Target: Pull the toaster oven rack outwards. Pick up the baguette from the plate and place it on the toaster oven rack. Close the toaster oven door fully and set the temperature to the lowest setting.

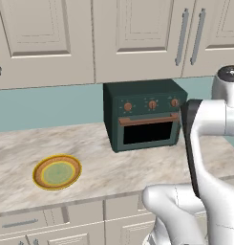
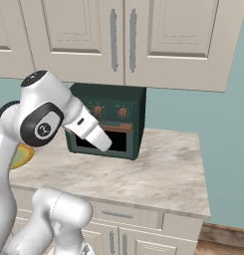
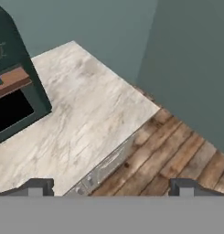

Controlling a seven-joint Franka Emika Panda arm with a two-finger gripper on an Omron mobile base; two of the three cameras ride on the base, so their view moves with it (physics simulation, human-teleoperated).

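Door: the toaster oven door (image 1: 148, 130) stands shut on the toaster oven (image 1: 144, 114), reddish bar handle (image 1: 148, 119) along its top edge, black glass below.
Oven position: at the back of the counter (image 1: 99, 158), against the wall, under the wall cabinets (image 1: 113, 38).
Rack: presumably behind the dark glass; cannot confirm from these views.
Plate: the plate (image 1: 57, 172) sits near the counter's front edge, well left of the oven; no loaf visible on it.
Gripper: the gripper (image 3: 111, 188) has its finger tips spread wide, nothing between them, and looks down past the counter's right front corner to the wooden floor (image 3: 177, 155).
Handling, door: judged rigid and hinged low; the bar handle is the place to hook, mid-span, pulling out and down.
Handling, rack: thin stiff wire, light, likely slippery; take the front bar at its centre so it slides straight.
Knobs: three small orange knobs (image 1: 151, 104) across the upper front, untouched.
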